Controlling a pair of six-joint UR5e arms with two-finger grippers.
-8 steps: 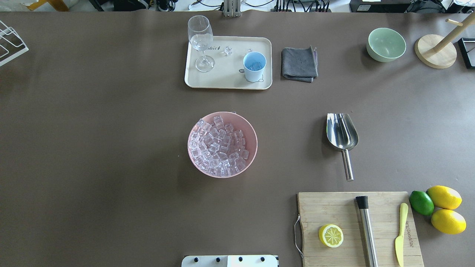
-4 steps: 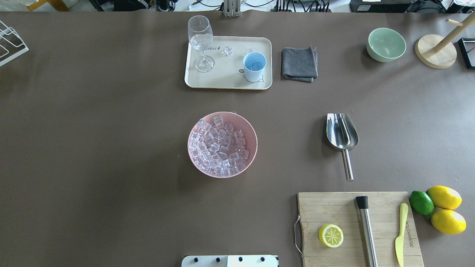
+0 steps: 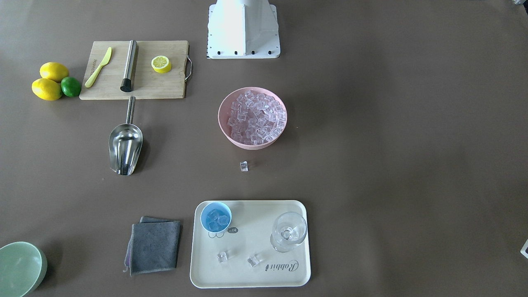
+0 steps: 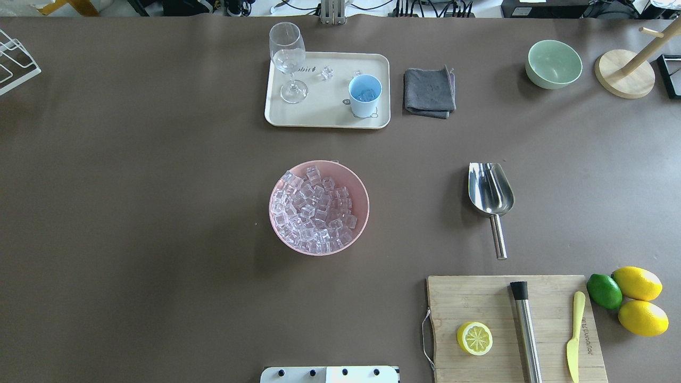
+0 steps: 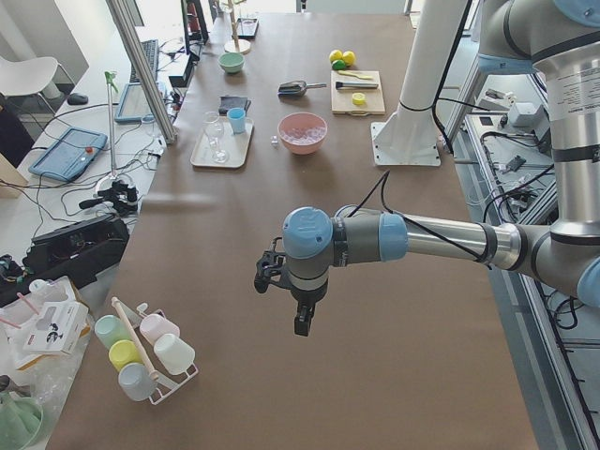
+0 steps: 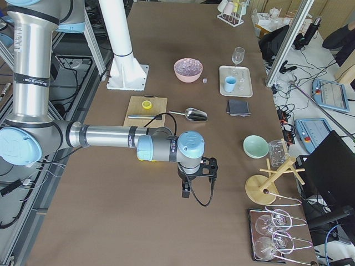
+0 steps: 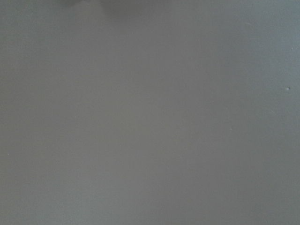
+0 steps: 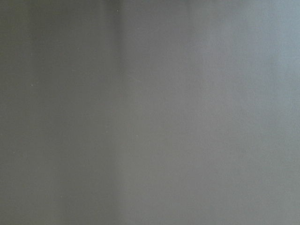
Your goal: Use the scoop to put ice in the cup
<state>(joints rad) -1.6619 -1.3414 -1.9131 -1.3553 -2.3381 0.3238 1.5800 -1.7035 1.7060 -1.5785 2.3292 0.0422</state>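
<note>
Jaws first: both sets hang over the bare brown surface point(image 4: 159, 213), well apart from the task's things. They show only in the two side views, so whether they're released or clenched I cannot tell. Left arm point(image 5: 441, 239) stretches across the middle of its side view, and right arm point(image 6: 105, 136) does likewise in the other. Both wrist cameras see nothing but blurred surface.

Over to the overhead view. Scoop point(image 4: 490, 194) lies alone right of centre, trough toward the top of the frame. Its handle points down toward the cutting board point(image 4: 479, 298), and nothing grips it. Dead centre, the pink bowl point(image 4: 363, 194) is heaped with ice point(image 4: 314, 210). Top centre, the cup point(image 4: 365, 94) stands upright on the right part of the cream tray point(image 4: 324, 119), with a few cubes inside. Two loose cubes point(image 3: 222, 257) lie on the tray near it. In the front-facing view one stray cube point(image 3: 243, 166) sits on the surface between bowl and tray. Wine glass point(image 4: 288, 58) stands at the tray's left end.
</note>
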